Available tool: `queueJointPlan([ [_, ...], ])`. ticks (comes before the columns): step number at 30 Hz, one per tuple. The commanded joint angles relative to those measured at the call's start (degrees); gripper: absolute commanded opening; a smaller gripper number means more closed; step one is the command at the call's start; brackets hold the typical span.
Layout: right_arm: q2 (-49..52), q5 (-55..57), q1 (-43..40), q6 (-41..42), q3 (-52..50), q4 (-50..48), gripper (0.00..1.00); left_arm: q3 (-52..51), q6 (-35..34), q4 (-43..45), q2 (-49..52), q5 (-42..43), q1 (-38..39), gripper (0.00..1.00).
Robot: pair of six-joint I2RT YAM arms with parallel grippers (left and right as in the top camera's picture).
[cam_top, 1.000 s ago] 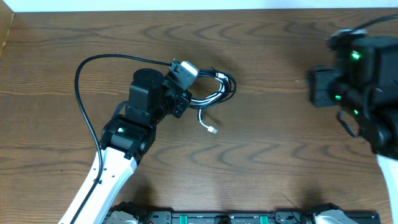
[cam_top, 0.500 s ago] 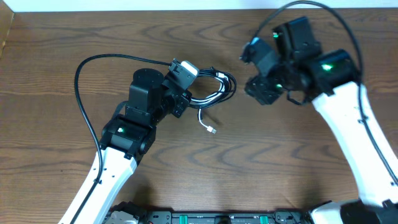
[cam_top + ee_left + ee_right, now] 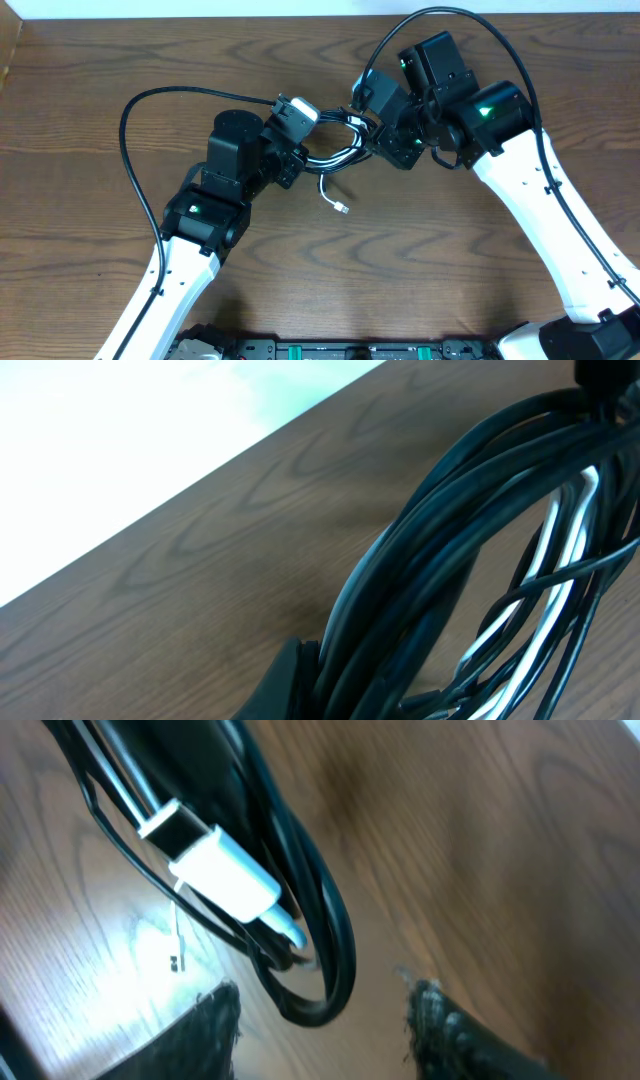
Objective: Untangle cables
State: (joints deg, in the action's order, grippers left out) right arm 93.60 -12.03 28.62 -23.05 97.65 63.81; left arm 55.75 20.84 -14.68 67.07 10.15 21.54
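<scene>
The cables (image 3: 345, 140) form one coiled bundle of black cords with a white one, held up over mid-table. A white plug end (image 3: 343, 209) trails toward the front. My left gripper (image 3: 298, 152) is shut on the bundle's left side. In the left wrist view the black and white cables (image 3: 470, 550) run up from one dark finger (image 3: 290, 680). My right gripper (image 3: 373, 132) is at the bundle's right end. It is open, and the end loop of a black cable (image 3: 335, 970) lies between its fingertips (image 3: 225, 1010) untouched. A white plug (image 3: 225, 872) sits just beyond.
The left arm's thick black cord (image 3: 130, 120) arcs over the table at the left. The right arm's cord (image 3: 440, 15) loops near the far edge. Bare wooden tabletop (image 3: 450, 280) lies at the front and right.
My right arm has swung in from the far right edge to the bundle's right end, and its jaws have narrowed. The left arm and the bundle have not moved.
</scene>
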Motion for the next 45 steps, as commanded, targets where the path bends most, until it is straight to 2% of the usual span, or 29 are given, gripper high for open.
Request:
queueJointPlan([
  [1,-0.63,-0.39,0.22,-0.33,0.02,-0.02,0.44,0.24,-0.13,0.57,-0.31,-0.07,0.02,0.07],
  [14,-0.35,-0.63,0.26,0.28,0.0,-1.33,0.45,0.24,-0.13,0.59,-0.52,1.44,0.07,0.08],
  [19,1.25,-1.62,0.31,0.28,0.0,-1.46,0.4,0.24,-0.13,0.57,-0.52,1.44,0.07,0.07],
  [23,3.26,-2.1,0.35,1.01,0.0,-1.44,0.26,0.24,-0.13,0.59,-0.52,1.44,0.07,0.07],
  [25,3.89,-2.08,0.35,1.66,0.0,-1.44,0.02,0.24,-0.13,0.57,-0.52,1.44,0.07,0.07],
  [31,3.41,0.46,0.31,4.81,0.0,-1.25,0.01,0.24,-0.13,0.39,-0.52,1.4,0.07,0.07],
  [38,-0.57,22.58,-0.85,17.99,0.02,0.52,0.01,0.24,-0.13,-0.33,-0.52,0.98,0.04,0.07],
  [45,-8.33,30.23,-3.52,23.67,0.02,1.33,0.01,0.24,-0.11,-0.98,-0.46,-1.01,0.0,0.07],
])
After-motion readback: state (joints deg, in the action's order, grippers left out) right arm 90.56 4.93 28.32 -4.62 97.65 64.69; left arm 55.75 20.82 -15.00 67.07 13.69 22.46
